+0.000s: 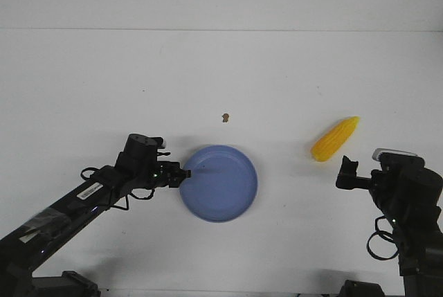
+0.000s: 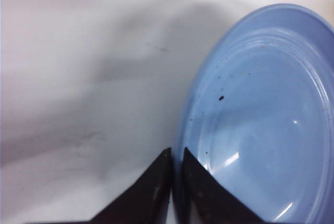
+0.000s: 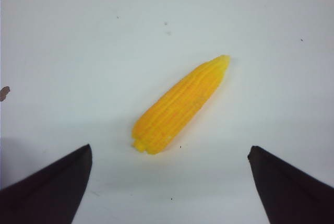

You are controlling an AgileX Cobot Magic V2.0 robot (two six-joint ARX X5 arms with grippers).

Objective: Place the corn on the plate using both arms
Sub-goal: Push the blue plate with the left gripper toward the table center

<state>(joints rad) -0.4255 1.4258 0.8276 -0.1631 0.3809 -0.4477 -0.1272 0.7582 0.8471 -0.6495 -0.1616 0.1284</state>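
Observation:
The yellow corn [image 1: 336, 139] lies on the white table at the right, pale tip pointing away and to the right. The blue plate [image 1: 221, 185] sits at the table's middle front. My left gripper [image 1: 185, 172] is shut on the plate's left rim. In the left wrist view its fingers [image 2: 156, 182] pinch the rim of the plate [image 2: 261, 114], one inside and one outside. My right gripper [image 1: 345, 172] is open and empty, just short of the corn's blunt end. In the right wrist view the corn [image 3: 180, 105] lies ahead of the wide-spread gripper [image 3: 168, 150].
A small brown speck [image 1: 225, 117] lies on the table beyond the plate; it also shows at the edge of the right wrist view [image 3: 4, 92]. The table's far edge [image 1: 221, 30] meets a white wall.

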